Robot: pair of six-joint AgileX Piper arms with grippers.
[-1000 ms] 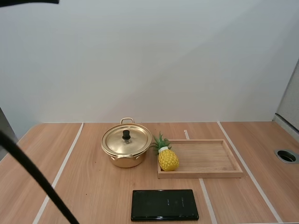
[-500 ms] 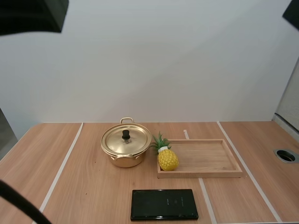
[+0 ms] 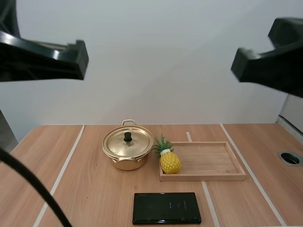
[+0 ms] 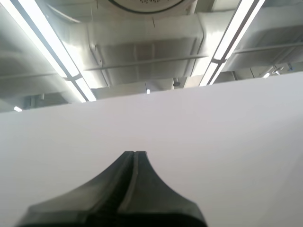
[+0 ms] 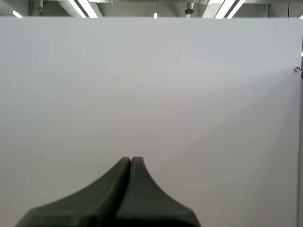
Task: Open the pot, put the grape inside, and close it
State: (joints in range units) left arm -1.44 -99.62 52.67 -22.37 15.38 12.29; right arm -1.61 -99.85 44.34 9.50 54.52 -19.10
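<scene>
Both arms further into high view than half second ago: left arm (image 3: 42,59) and right arm (image 3: 270,66) now big dark blocks, high above table (image 3: 94,194). Objects unmoved. Fingers of left gripper (image 4: 134,153) together as one wedge; right gripper (image 5: 130,159) same. Gold pot (image 3: 128,151), lid (image 3: 129,142) on, just left of wooden tray (image 3: 208,161). Yellow pineapple (image 3: 170,161) in tray's left end, beside pot. Black slab (image 3: 166,207) nearer front edge.

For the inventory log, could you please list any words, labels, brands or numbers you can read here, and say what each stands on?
No text can be read.
Black pack at the table's near edge: a few faint marks across its top, too small to read.
Pot, pineapple, tray: no writing or labels show on them.
</scene>
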